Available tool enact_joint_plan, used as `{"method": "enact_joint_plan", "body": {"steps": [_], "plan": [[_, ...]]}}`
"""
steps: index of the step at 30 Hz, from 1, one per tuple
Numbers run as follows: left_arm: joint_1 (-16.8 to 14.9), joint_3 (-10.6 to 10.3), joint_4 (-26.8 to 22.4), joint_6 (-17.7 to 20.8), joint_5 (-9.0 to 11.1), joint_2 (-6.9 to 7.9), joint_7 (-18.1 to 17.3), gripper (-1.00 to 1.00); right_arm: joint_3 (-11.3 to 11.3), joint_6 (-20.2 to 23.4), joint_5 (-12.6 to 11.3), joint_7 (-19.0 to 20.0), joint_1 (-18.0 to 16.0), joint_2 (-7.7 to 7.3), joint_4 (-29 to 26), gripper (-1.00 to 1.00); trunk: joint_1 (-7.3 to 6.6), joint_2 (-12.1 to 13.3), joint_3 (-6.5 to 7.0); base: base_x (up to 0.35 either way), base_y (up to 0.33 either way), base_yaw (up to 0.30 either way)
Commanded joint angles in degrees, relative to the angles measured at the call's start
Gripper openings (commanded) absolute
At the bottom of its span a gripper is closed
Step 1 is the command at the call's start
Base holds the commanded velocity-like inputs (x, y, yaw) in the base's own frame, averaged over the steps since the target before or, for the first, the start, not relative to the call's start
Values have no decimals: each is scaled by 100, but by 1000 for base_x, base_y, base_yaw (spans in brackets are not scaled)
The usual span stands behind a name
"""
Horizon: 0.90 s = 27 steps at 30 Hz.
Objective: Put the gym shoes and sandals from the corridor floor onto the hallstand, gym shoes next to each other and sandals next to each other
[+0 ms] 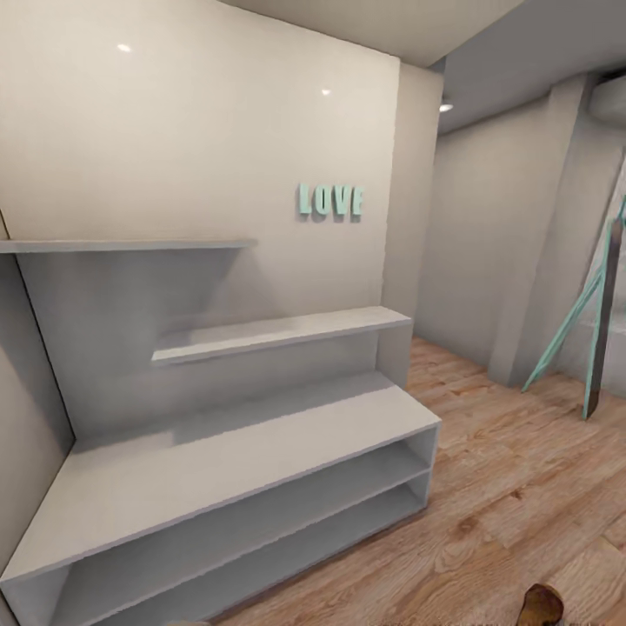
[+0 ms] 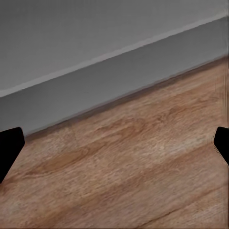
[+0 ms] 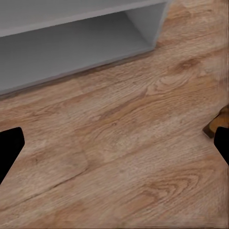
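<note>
Standing in the corridor, I see the right end effector point(image 3: 114, 152) hanging above the corridor floor point(image 3: 119, 143), its two dark fingertips point(image 3: 9, 148) spread wide apart with nothing between them. Just beside one fingertip lies a brown sandal point(image 3: 217, 125), only its edge in view. Beyond the fingers, across a strip of plank floor, stands the hallstand point(image 3: 71, 47), its lower shelves open and bare.

The left end effector point(image 2: 114, 148) is likewise released and empty, hovering over floor close to the grey base of the stand.

From the head camera, the pale grey hallstand point(image 1: 217, 469) holds no shoes on its long top or its two shelves. A sandal point(image 1: 541, 606) shows at the near edge of the floor, well apart from the stand. Teal letters reading LOVE point(image 1: 330, 200) hang on the wall above. The gym shoes are not in sight.

The risk I judge: the sandal sits off to the side of the right end effector, so closing there would grasp air or nudge it away. A low reach could also scrape the floor.
</note>
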Motion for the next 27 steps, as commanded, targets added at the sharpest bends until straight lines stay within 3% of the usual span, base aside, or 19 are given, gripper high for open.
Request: {"method": "enact_joint_plan", "body": {"steps": [1, 27], "plan": [[2, -7, 2, -30, 6, 4, -8, 100, -4, -19, -2, -1, -5, 1, 6, 100, 0, -3, -5, 1, 0, -258], [42, 2, 27, -262, 31, 7, -8, 100, 3, -19, -2, 0, -5, 10, 14, 100, 0, -3, -1, 0, 0, -263]]}}
